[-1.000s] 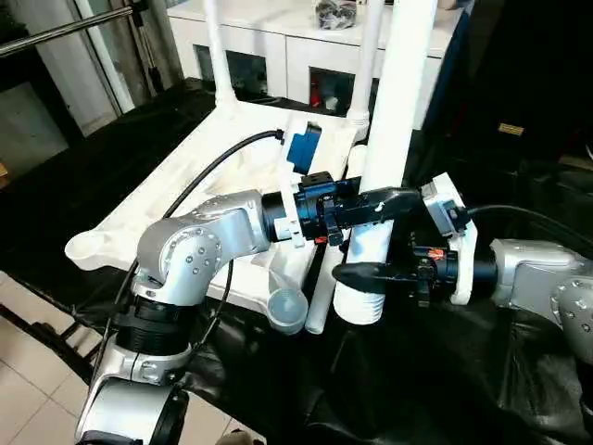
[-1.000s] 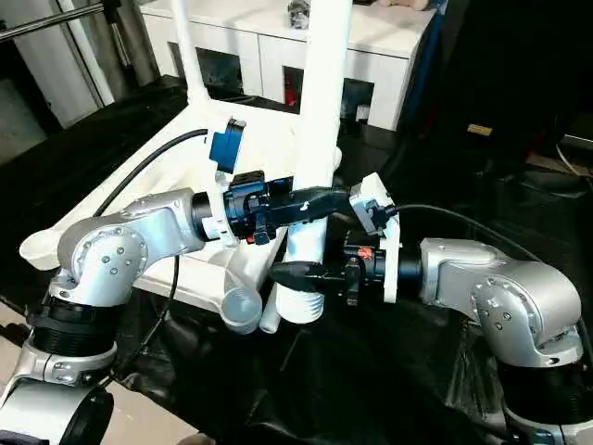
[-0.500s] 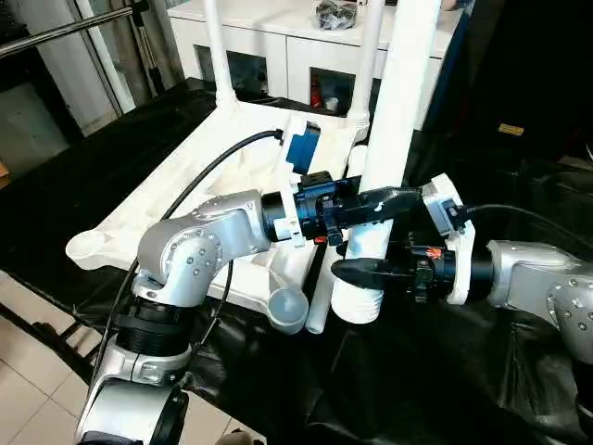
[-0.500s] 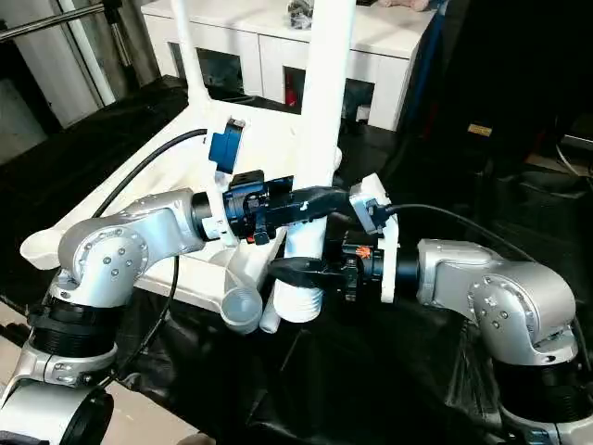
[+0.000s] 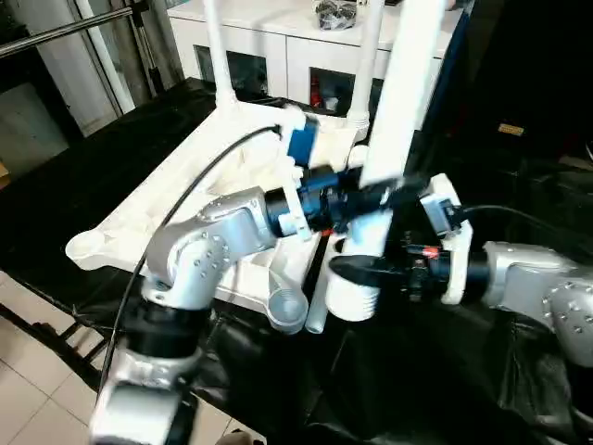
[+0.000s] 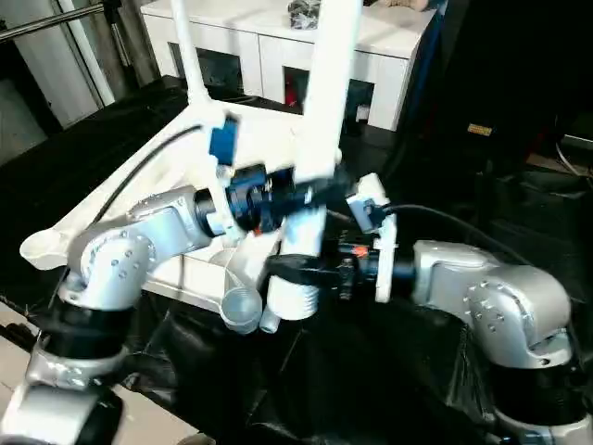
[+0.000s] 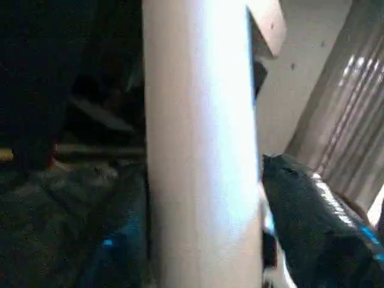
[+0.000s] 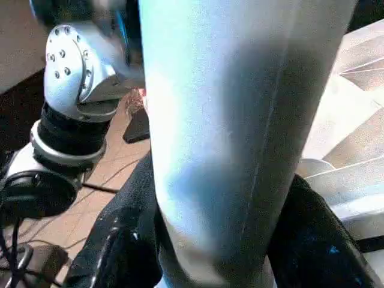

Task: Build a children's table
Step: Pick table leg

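Black-draped bench [image 5: 83, 185], white cabinet [image 5: 306, 46] at 12 o'clock; right gripper [image 5: 357, 271] clasps leg [image 5: 398, 102], left gripper's [image 5: 357, 199] grip unclear

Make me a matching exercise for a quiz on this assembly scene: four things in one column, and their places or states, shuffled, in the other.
Things:
1. white tubular leg
2. white ribbed plastic tabletop
3. white glass-door cabinet
4. black cloth

Places or states:
A. stands at the back
B. held upright between both grippers
C. covers the work surface
D. lies underside up

Pairs: 1-B, 2-D, 3-A, 4-C
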